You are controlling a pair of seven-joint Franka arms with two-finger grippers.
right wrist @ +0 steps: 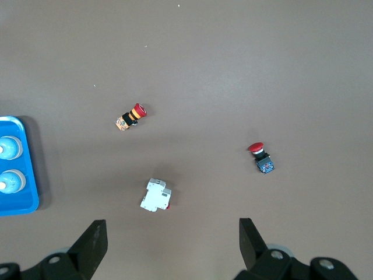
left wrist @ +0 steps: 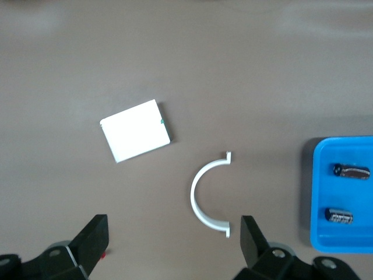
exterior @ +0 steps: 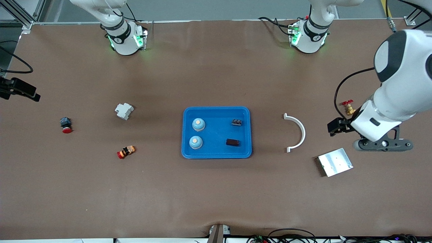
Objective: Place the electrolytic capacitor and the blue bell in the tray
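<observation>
The bright blue tray (exterior: 216, 135) lies mid-table. In it sit two blue bells (exterior: 198, 124) (exterior: 195, 142) toward the right arm's end and two dark electrolytic capacitors (exterior: 237, 122) (exterior: 233, 142) toward the left arm's end. My left gripper (exterior: 337, 127) hangs open and empty at the left arm's end of the table. Its wrist view shows my left gripper (left wrist: 173, 242), the tray (left wrist: 349, 195) and both capacitors (left wrist: 351, 171) (left wrist: 338, 216). My right gripper (exterior: 23, 90) is open at the right arm's end. In its wrist view my right gripper (right wrist: 172, 242) holds nothing, with the tray (right wrist: 29, 198) off to one side.
A white half-ring (exterior: 297, 132), a metal plate (exterior: 335, 162) and a brass valve with a red handle (exterior: 347, 107) lie toward the left arm's end. A white breaker (exterior: 124, 110) and two red push buttons (exterior: 126, 152) (exterior: 66, 125) lie toward the right arm's end.
</observation>
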